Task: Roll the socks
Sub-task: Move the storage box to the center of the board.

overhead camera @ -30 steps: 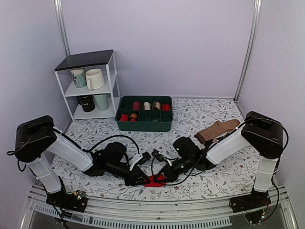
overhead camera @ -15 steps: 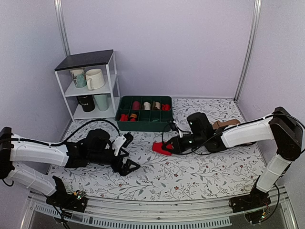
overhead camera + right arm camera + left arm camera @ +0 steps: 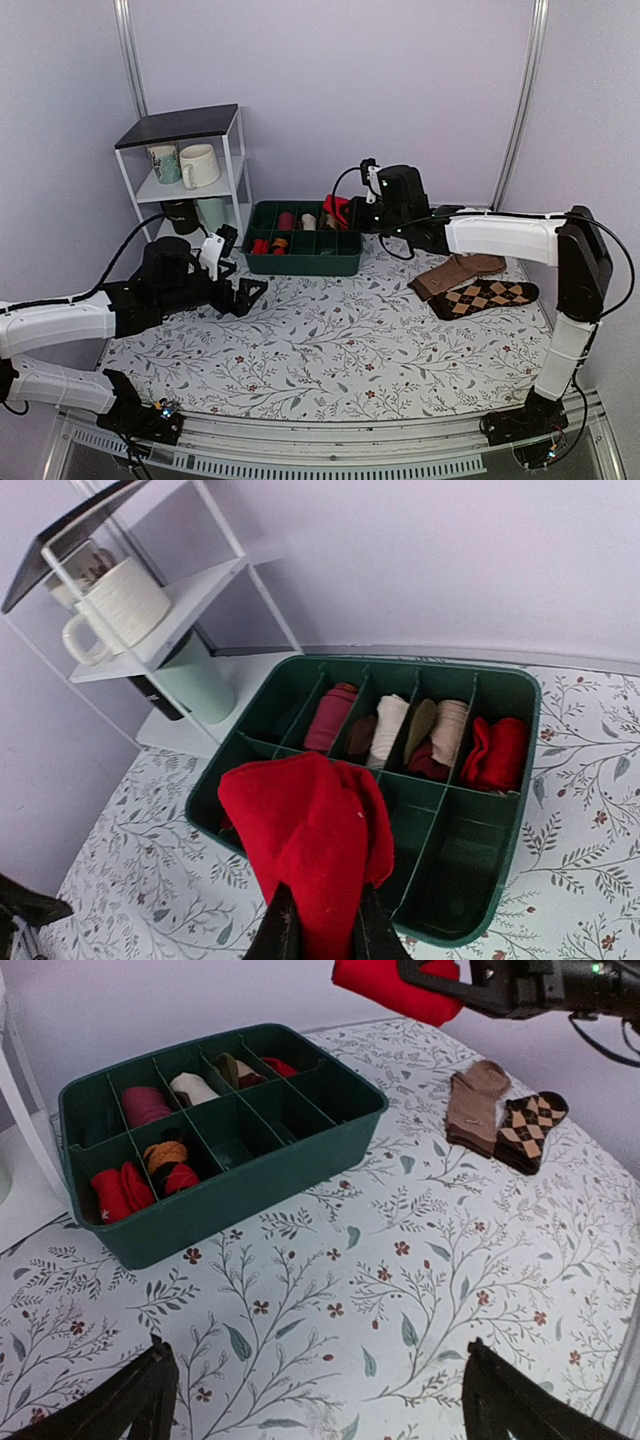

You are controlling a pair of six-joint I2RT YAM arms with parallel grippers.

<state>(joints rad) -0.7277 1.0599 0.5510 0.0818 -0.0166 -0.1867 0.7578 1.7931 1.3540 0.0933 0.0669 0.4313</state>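
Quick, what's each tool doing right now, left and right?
Left tool: open, holding nothing.
Right tool: closed on the rolled red socks.

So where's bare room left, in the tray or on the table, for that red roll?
Free: the green tray's front compartments toward the loose-sock end, and the floral tabletop between tray and near edge. Crowded: most of the back row, the two front compartments nearest the shelf, and where the tan sock and argyle sock lie.

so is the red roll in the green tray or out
Out: the red roll hangs above the green tray, pinched in the right gripper.
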